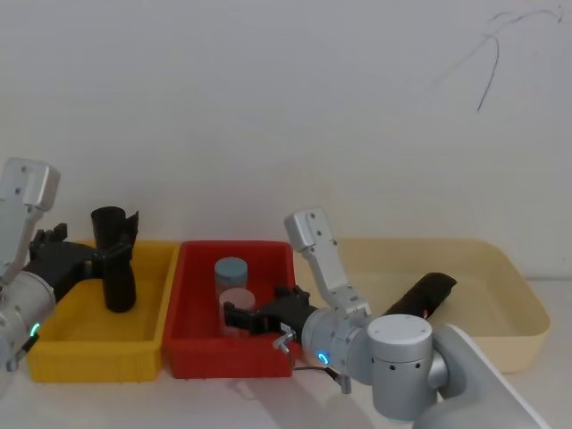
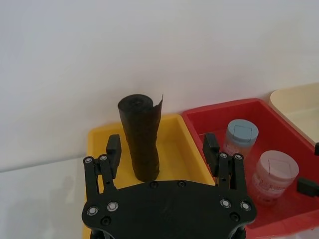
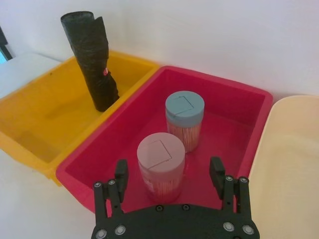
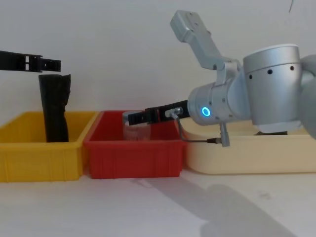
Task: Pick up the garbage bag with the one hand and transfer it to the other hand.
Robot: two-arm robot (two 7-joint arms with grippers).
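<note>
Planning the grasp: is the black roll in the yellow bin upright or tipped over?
Upright. The black roll stands on end in the yellow bin, its top rising well above the bin's rim.

Garbage bag (image 1: 117, 264): a black roll with a loose flap at its top edge and a small red-and-white label on its side, standing upright but leaning slightly, at about nine o'clock, inside the yellow bin (image 1: 85, 357) near its back wall.

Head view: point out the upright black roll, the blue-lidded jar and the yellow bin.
Roll (image 1: 118, 286), head view, on its lower body.
Blue-lidded jar (image 1: 231, 267), head view, on its lid.
Yellow bin (image 1: 94, 365), head view, on its front wall.
</note>
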